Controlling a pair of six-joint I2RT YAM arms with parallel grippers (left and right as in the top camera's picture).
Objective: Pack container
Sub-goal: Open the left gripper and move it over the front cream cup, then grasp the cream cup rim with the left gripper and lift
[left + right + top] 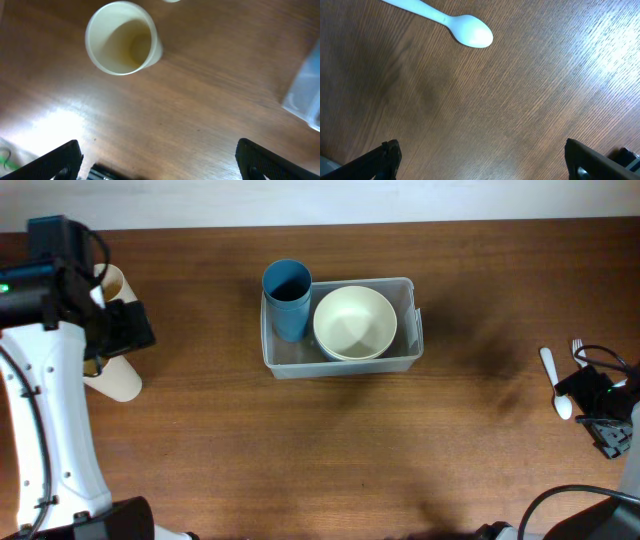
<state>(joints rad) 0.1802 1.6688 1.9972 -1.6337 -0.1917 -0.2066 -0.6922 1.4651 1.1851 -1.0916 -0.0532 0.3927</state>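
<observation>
I'm holding my left gripper (pixel 157 150) above the wooden table (pixel 330 450), off at its left end. Its two fingers (pixel 60 160) are standing wide apart at the bottom corners of the left wrist view, with nothing between them. A cream cup (pixel 122 45) is standing upright ahead of them, its mouth turned toward my camera. From overhead I'm seeing two cream cups beside my left arm, one (pixel 112 280) farther back and one (pixel 118 378) nearer, both partly hidden by the arm.

The container (pixel 345 367) is sitting in the middle of the table, well apart from both my arms. A blue cup (pixel 287 300) is standing upright in its left end. A cream bowl (pixel 355 322) is resting just beside it, taking up most of the space to the right. One corner of the container is showing, blurred, at the right edge of my left wrist view.

At the right end of the table, my right gripper (pixel 481 145) is hanging spread wide and holding nothing. A white spoon (pixel 455 25) is lying flat on the wood ahead of it. A white fork (pixel 578 350) is lying near the spoon, by the table's right edge.
</observation>
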